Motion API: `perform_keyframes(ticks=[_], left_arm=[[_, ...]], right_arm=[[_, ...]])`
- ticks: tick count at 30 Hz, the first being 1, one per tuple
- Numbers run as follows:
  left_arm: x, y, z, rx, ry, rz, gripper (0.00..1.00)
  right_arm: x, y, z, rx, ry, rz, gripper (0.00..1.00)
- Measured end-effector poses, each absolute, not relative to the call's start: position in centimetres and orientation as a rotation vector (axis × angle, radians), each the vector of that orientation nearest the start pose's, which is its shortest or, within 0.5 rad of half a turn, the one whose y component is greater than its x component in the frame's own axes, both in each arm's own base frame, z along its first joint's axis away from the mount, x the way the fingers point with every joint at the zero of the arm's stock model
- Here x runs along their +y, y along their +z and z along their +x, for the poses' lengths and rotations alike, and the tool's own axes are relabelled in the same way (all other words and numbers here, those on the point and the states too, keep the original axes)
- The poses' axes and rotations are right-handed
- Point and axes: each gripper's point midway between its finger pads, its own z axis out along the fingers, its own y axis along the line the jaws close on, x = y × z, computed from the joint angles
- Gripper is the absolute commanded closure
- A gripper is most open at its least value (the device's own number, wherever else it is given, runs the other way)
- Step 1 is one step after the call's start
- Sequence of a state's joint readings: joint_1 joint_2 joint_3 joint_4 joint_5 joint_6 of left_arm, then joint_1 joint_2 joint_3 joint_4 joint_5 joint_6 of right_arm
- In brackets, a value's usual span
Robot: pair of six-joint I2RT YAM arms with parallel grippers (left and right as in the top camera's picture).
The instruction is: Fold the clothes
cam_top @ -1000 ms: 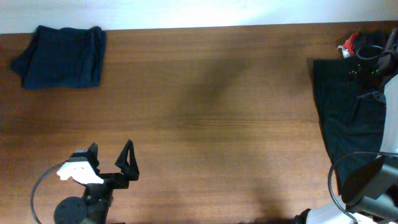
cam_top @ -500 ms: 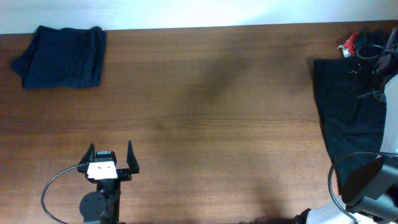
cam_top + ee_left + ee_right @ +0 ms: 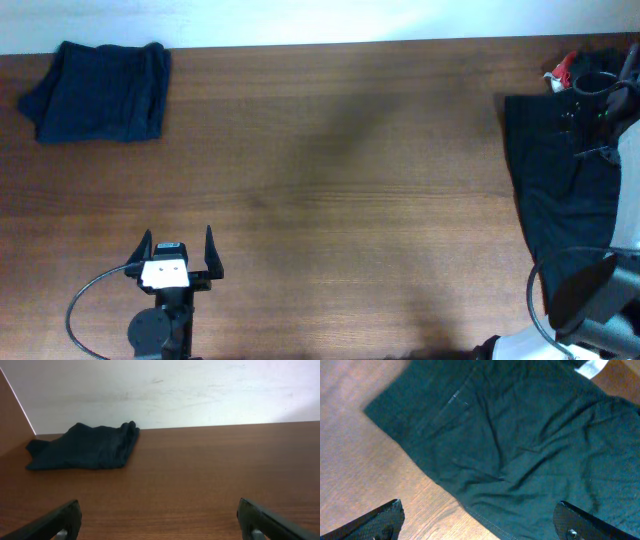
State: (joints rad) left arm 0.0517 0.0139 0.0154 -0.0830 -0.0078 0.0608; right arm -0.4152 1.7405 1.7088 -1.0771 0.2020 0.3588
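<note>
The navy-blue garment (image 3: 98, 92) lies folded at the table's far left corner; it also shows in the left wrist view (image 3: 85, 446) against the white wall. The black garment (image 3: 560, 180) lies spread out at the right edge. My left gripper (image 3: 178, 245) is open and empty near the front edge, well short of the navy garment; its fingers (image 3: 55, 522) frame bare wood. My right gripper (image 3: 585, 120) hovers over the black garment (image 3: 520, 445), open wide and empty, one fingertip (image 3: 585, 522) above fabric, the other above wood beside the hem.
A small red and white object (image 3: 560, 70) lies at the far right, next to the black garment. A white tag (image 3: 592, 367) shows at the garment's edge. The brown wooden table (image 3: 350, 200) stretches between the two garments. A white wall (image 3: 200, 390) borders the far edge.
My left gripper swung from a tilted pose to level, facing the far edge, then held still. The right arm and both garments have barely moved.
</note>
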Motion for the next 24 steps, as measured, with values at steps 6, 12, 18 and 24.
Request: perform_keyframes(ticks=[6, 12, 18, 24], left_arm=[[1.4, 15.8, 24.5, 1.650, 0.092, 0.002, 0.01], [1.4, 15.8, 24.5, 1.650, 0.090, 0.004, 0.01], [1.3, 15.9, 24.6, 1.648, 0.089, 0.005, 0.01], [1.3, 15.8, 24.6, 1.649, 0.092, 0.007, 0.01]], right_arm=[[-7.4, 38.8, 32.0, 2.077, -0.084, 0.626, 0.01], [-2.5, 48.2, 19.6, 1.746, 0.110, 0.419, 0.01], [-0.8, 41.0, 16.4, 1.669, 0.225, 0.332, 0.01], [2.3, 27.3, 21.5, 1.574, 0.376, 0.189, 0.01]])
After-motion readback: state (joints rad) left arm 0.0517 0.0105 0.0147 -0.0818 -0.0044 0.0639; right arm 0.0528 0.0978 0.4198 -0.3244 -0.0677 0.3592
